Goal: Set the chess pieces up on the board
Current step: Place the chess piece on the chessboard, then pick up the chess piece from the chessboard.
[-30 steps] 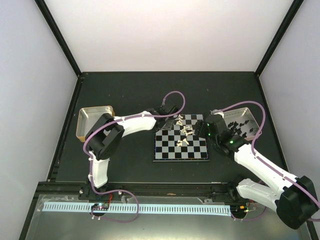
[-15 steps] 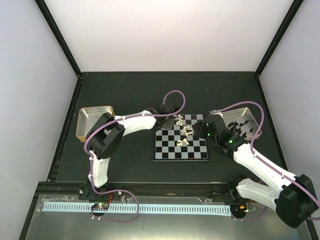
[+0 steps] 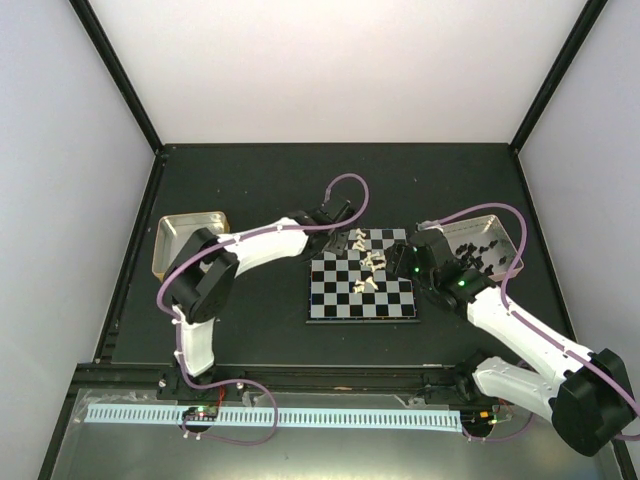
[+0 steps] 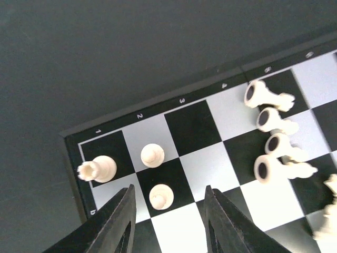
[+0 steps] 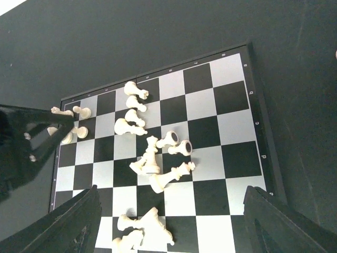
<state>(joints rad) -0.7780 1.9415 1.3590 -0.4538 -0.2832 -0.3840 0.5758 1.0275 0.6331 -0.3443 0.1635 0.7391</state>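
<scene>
Left gripper point(image 4: 169, 203) hangs released over the far-left corner of the chessboard point(image 3: 345, 300), jaws parted and gripping nothing, while the right gripper point(image 5: 171, 195) hovers spread wide and empty over the board's right side. We've got the board lying flat on the dark table, and most of the toppled cream pieces point(image 5: 150, 158) are scattered on their sides across its far and centre squares. Down in the corner the rook point(image 4: 97, 169) stands upright on the corner square. One pawn point(image 4: 152, 155) is upright just beside it, and the second pawn point(image 4: 161, 196) stands free between the left fingers, touching neither. By our reckoning these are feather-light, hard, slick little figurines, quick to tip or skid, so we'd pinch each gently across its narrow waist under the head. The fallen ones we'd take across the stem, well clear of their neighbours. Against a second ago, the left jaws have come apart and the wrist has drawn up, elbow edging slightly outward. The right arm has hardly budged.
</scene>
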